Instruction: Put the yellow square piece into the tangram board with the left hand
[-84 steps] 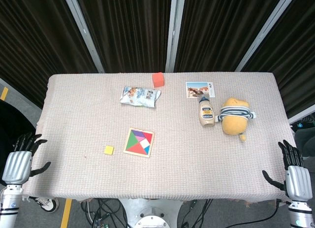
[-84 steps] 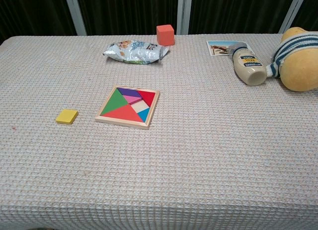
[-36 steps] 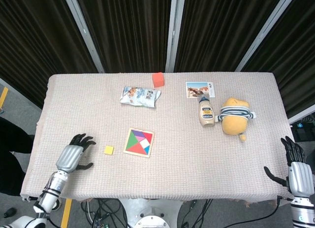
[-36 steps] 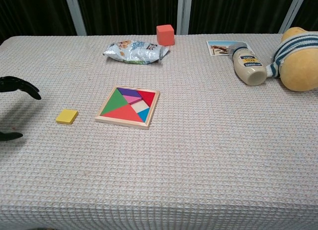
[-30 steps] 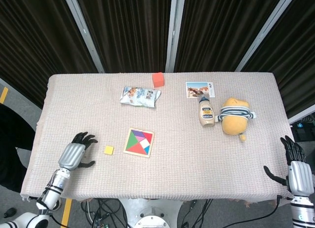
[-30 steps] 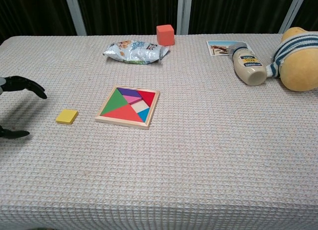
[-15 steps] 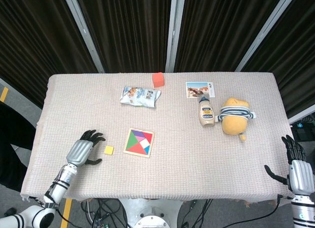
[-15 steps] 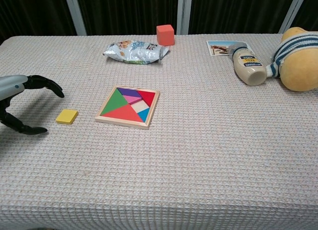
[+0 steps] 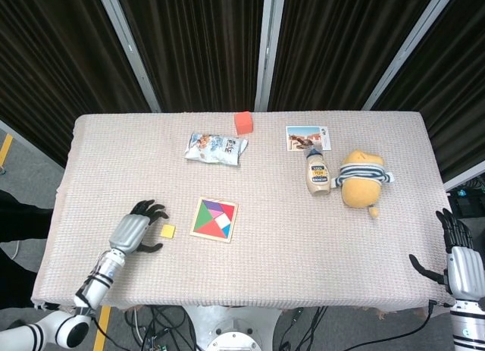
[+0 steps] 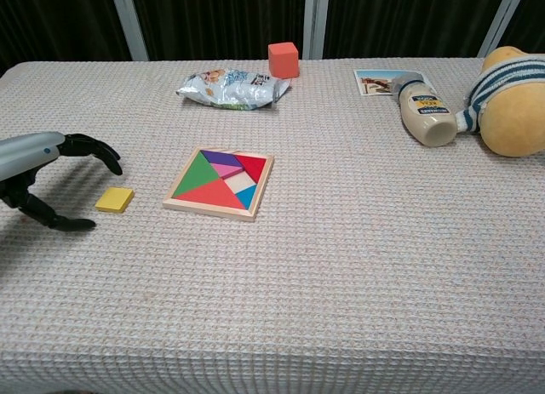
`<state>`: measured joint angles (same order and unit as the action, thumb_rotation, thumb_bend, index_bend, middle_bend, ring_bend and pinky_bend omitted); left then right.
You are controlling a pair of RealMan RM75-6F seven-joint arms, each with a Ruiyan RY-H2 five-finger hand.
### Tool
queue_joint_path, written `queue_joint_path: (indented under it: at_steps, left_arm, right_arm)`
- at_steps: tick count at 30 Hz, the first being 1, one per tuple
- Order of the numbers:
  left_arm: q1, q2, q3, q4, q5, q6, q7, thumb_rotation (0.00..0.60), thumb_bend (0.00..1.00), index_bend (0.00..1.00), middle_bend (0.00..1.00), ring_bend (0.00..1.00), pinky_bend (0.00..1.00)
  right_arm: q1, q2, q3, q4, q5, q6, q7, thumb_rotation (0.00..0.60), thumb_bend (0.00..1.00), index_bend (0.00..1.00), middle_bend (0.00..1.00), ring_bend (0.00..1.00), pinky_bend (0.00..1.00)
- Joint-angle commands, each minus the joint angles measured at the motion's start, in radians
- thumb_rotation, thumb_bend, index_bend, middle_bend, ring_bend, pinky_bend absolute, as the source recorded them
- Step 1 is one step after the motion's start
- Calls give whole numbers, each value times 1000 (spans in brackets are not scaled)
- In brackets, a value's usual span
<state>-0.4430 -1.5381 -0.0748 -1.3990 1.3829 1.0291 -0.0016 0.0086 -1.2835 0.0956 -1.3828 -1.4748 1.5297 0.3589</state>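
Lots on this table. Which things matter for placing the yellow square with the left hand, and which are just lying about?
Job:
yellow square piece, on the cloth, not yet held
tangram board, with one pale empty slot
left hand, open beside the piece

Lying about:
orange cube
snack bag
photo card
bottle, on its side
plush toy

Silver-backed left hand, right hand; black fingers.

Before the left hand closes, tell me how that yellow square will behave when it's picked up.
The yellow square looks thin and flat, so it is probably stiff and light. Lying flush on the woven tablecloth, it gives little edge to grip and may slide rather than lift. It shouldn't roll. The left hand hovers beside it with fingers spread.
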Motion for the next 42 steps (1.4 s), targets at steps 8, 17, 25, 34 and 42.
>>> queue_joint_path:
  at_steps: [8,17,25,34,42]
  left_arm:
    - [-18,-10,0,7,-16,-17,-2,600,255,296,145,0,39]
    - [-28,-13,5,8,-33,-31,-1,600,311,309,146,0,40]
    - [-28,-14,9,9,-40,-28,-2,600,317,338,146,0,40]
    - [-29,-23,12,14,-35,-15,-4,600,316,370,148,0,40]
    - [-31,-26,15,17,-41,-16,-3,600,316,390,148,0,40]
  right_arm:
    - [1,0,0,3,4,-6,2,600,127,0,0,0,0]
    - [1,0,2,4,5,-3,4,600,129,0,0,0,0]
    - [2,-2,3,6,7,-7,4,600,129,0,0,0,0]
    - [3,-6,5,11,17,-14,-2,600,130,0,0,0,0]
    - [5,-7,2,15,20,-26,0,600,129,0,0,0,0]
